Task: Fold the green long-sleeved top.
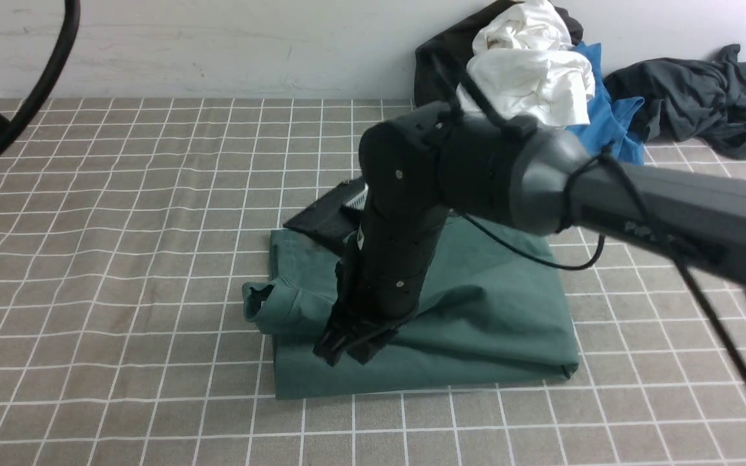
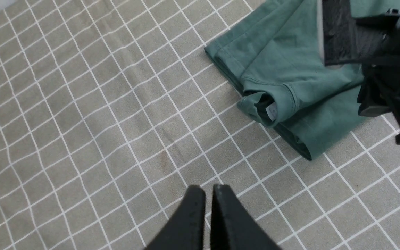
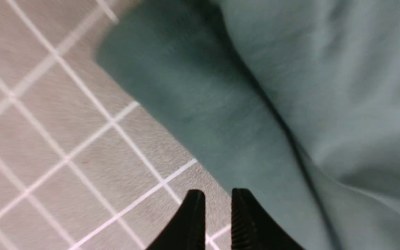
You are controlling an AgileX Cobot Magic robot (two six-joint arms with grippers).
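The green long-sleeved top (image 1: 489,310) lies folded into a rough rectangle in the middle of the checked cloth, its neck opening (image 1: 263,304) sticking out on the left. In the left wrist view the top (image 2: 283,62) shows its collar and white tag (image 2: 271,111). My right gripper (image 1: 347,355) points down over the top's near left part. In its wrist view the right gripper (image 3: 218,194) hangs above the top's edge (image 3: 221,114), jaws a little apart with only tablecloth showing between them. My left gripper (image 2: 208,189) is shut and empty over bare cloth, well off from the top.
A dark flat part of my right gripper hangs over the top's far left corner. At the back right is a heap of clothes: a white garment (image 1: 528,71), a blue tee (image 1: 606,123), a dark grey garment (image 1: 697,97). The wall runs along the back edge.
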